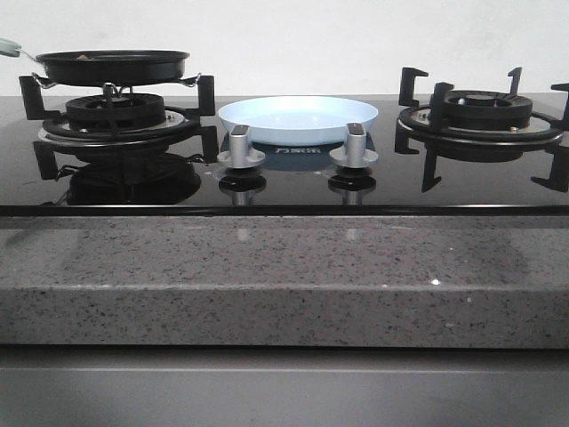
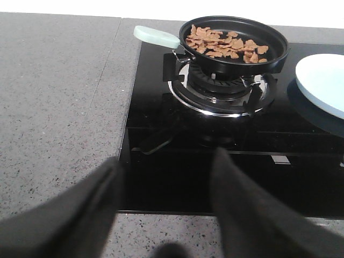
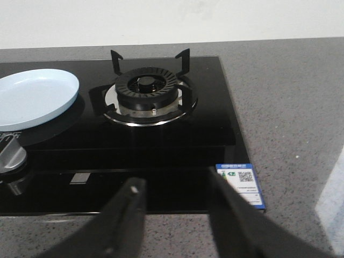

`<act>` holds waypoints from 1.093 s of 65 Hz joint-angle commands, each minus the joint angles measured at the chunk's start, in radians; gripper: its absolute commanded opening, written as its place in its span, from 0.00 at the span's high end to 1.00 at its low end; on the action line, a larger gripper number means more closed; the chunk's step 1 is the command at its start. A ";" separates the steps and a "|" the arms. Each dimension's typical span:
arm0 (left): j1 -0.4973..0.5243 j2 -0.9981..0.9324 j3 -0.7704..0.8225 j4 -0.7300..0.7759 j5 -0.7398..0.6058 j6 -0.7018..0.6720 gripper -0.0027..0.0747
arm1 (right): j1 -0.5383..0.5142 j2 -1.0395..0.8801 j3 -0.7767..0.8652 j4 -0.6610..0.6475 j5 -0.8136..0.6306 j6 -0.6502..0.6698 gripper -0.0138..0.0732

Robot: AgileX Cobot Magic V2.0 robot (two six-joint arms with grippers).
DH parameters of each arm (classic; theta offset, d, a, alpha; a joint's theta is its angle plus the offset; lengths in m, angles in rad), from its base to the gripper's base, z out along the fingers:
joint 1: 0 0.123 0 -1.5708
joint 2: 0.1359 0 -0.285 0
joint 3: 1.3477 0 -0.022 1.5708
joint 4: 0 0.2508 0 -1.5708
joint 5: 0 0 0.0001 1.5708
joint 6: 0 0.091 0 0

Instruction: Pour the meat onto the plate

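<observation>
I have both arms held back from the hob, nothing gripped. The left end effector (image 2: 166, 204) has its fingers spread apart and empty; the right end effector (image 3: 174, 215) is the same, spread and empty.

The meat (image 2: 226, 43) lies in the black frying pan (image 2: 236, 45) on the left burner (image 2: 220, 91), at about ten o'clock from the plate (image 1: 298, 118) in the front view. The plate sits empty on the glass between the two burners, just behind the two knobs (image 1: 241, 147).

My step, as I judge it, is reaching for the pale pan handle (image 2: 156, 36), which points away from the plate. I'd close the left fingers squarely across it, lift clear of the pan supports before swinging toward three o'clock, then tip slowly over the plate's middle so the slices don't skip the shallow rim.

The hob glass (image 1: 293, 182) is glossy black and reflective, set into a speckled grey stone worktop (image 1: 267, 276). A plain white wall stands behind.
</observation>
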 commanded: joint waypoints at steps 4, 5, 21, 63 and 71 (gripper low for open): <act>-0.056 0.011 -0.028 -0.005 -0.071 0.001 0.33 | 0.012 0.056 -0.066 0.042 -0.038 -0.009 0.36; -0.065 0.011 -0.028 -0.005 -0.071 0.001 0.33 | 0.015 0.069 -0.074 0.044 -0.024 -0.009 0.36; -0.223 0.011 -0.028 0.023 -0.071 0.001 0.33 | 0.099 0.313 -0.248 0.130 0.137 -0.072 0.36; -0.259 0.011 -0.028 0.023 -0.071 0.001 0.33 | 0.252 1.039 -0.780 0.177 0.173 -0.151 0.36; -0.259 0.011 -0.028 0.023 -0.069 0.001 0.33 | 0.252 1.161 -0.898 0.177 0.220 -0.151 0.36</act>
